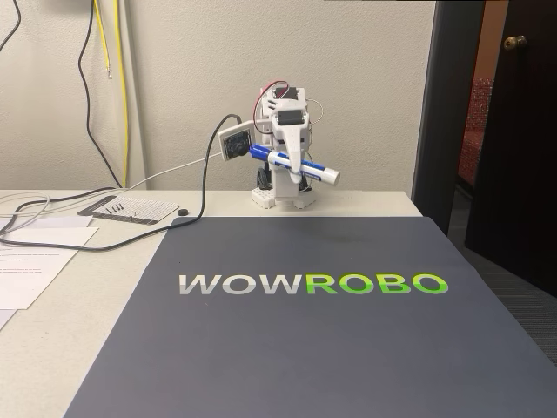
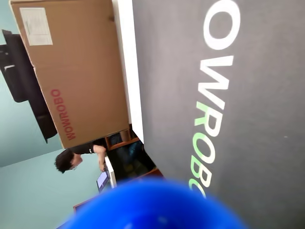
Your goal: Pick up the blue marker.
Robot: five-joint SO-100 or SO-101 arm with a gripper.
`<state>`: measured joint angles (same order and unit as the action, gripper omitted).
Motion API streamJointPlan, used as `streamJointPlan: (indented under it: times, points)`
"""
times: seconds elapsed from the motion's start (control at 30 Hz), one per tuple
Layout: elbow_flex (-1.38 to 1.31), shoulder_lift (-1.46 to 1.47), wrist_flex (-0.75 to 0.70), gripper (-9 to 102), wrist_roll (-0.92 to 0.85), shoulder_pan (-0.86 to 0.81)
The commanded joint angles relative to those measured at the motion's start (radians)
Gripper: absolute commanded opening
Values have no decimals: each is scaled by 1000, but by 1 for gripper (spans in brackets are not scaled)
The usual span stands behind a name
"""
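Blue marker (image 2: 152, 207) clamped crosswise, claw (image 1: 296, 167) raised

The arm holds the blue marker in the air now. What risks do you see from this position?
1. The fingers hold the blue marker near its middle and it tilts, with both ends sticking out; it may rotate or slip.
2. It hangs well above the table, behind the dark mat; a drop could send it rolling off.
3. In the wrist view the blue cap blocks the lower part of the picture, so the camera sees less there.
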<state>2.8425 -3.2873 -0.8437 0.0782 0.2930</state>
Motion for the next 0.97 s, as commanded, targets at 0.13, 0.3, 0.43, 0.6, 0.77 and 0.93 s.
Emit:
streamJointPlan:
  times: [0.13,0.3,0.43,0.6,0.77,0.93]
  points:
    - [-43,-61,17,0,-8,0]
    - [-43,-61,11,0,-11,2]
    - [-44,-61,6,0,-18,0]
    - [-41,-61,6,0,-21,-3]
    - [-41,-61,5,0,-23,-3]
    - [-41,-61,3,0,-23,-3]
